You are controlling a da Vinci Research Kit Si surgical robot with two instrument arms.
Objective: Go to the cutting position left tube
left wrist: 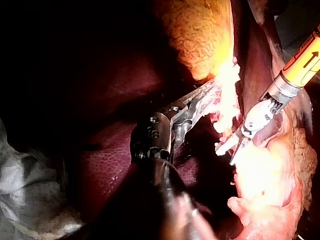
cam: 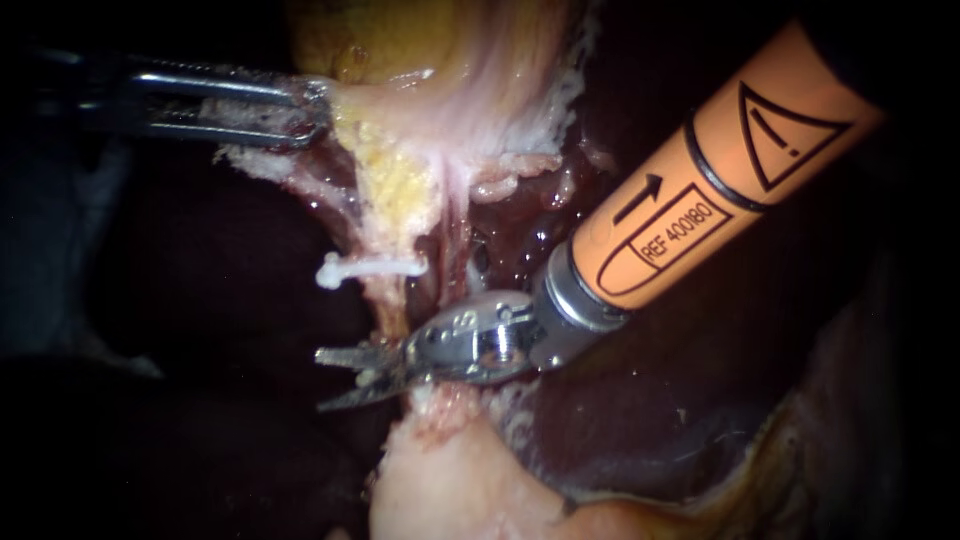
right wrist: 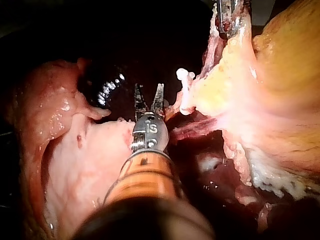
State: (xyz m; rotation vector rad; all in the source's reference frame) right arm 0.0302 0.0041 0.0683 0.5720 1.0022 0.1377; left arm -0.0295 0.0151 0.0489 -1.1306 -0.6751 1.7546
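Right tool (cam: pixel 335 380) first: blades parted in a narrow V, gripping nothing, tips pointing past the left tube and out over dark ground. Left tool (cam: pixel 318 110) closed on the edge of the gallbladder, drawing it taut toward its own shaft. Judged mid-approach, not yet in the cutting position.

Behind everything, the liver (cam: pixel 640 400), dark and wet. Best kept away from the blade tips, at risk of a nick from too deep a reach.

Above, the gallbladder (cam: pixel 440 60), yellow and pale, fanned out under the pull. Worth holding that tension steady for a straight stalk beneath.

Below that, the left tube (cam: pixel 388 305), a thin reddish strand running down from the gallbladder. Crosses at the root of the blades, seemingly behind the hinge rather than between the edges. Probably calls for a small pull-back along the shaft. Then a slide across to seat the strand square in the V, clear of the pale tissue (cam: pixel 450 470) underneath.

Smallest, the white clip (cam: pixel 365 268), clamped across the tube just above the blades. To be left on the gallbladder side of any cut, with a little bare tube showing between it and the edges.
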